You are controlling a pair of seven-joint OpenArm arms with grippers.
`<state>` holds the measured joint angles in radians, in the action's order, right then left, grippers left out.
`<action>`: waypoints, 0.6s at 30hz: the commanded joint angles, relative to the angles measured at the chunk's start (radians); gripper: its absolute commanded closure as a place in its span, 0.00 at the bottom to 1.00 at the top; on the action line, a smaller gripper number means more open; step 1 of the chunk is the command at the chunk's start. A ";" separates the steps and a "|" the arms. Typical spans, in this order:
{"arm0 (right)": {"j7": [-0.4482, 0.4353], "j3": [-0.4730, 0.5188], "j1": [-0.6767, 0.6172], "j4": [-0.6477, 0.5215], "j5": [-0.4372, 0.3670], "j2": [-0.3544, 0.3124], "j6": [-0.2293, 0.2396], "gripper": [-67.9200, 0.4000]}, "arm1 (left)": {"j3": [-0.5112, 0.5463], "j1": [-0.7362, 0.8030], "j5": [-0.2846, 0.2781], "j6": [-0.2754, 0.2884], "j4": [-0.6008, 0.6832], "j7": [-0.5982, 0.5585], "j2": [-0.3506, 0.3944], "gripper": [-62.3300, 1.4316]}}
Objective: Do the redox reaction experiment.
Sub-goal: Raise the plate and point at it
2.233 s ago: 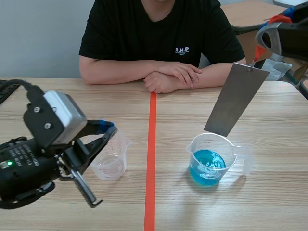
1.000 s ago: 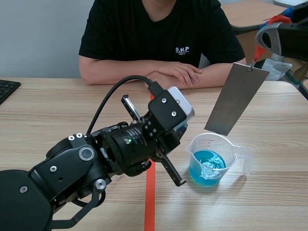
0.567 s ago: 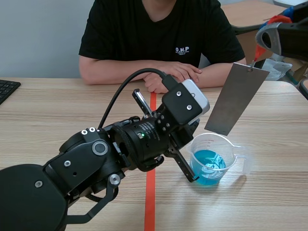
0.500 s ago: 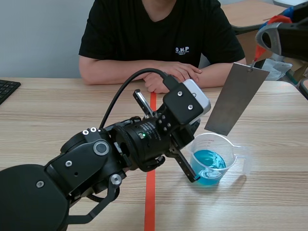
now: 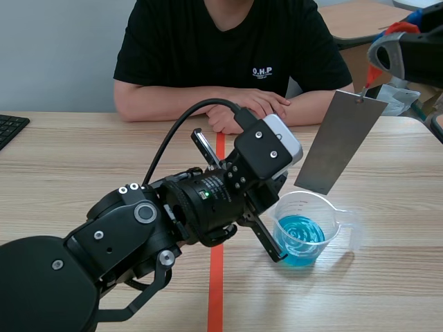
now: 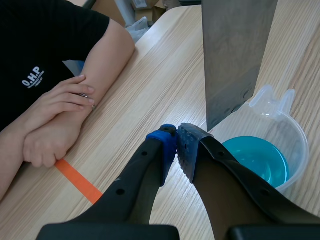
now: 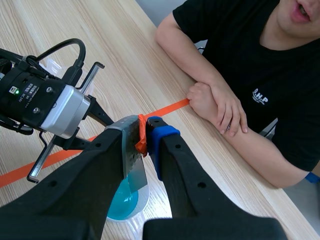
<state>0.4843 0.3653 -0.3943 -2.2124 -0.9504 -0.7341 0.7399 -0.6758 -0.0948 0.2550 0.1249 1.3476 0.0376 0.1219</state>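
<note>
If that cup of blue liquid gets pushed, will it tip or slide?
The cup is thin clear plastic, so probably light; it would likely slide on the table. It looks wide and low-filled, so tipping seems unlikely, though the blue liquid could slosh.

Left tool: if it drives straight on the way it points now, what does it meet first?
Probably the bare table ahead of the shut left tool. The metal plate hangs close beside that line over the beaker; depth is unclear, so its lower corner could be clipped.
</note>
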 commanded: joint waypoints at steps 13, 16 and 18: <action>-0.011 0.008 0.006 -0.012 -0.007 -0.008 0.006 0.97 | 0.001 -0.008 0.000 -0.005 0.005 -0.010 -0.007 0.90; -0.011 0.008 0.006 -0.012 -0.007 -0.008 0.006 0.97 | 0.001 -0.007 -0.002 -0.005 0.005 -0.011 -0.004 0.90; -0.011 0.008 0.006 -0.012 -0.007 -0.008 0.006 0.97 | 0.001 -0.005 -0.005 -0.005 0.006 -0.018 0.004 0.90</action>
<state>0.4843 0.3653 -0.3943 -2.2124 -0.9504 -0.7341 0.7399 -0.6758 -0.0948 0.2546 0.1249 1.3476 0.0368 0.1226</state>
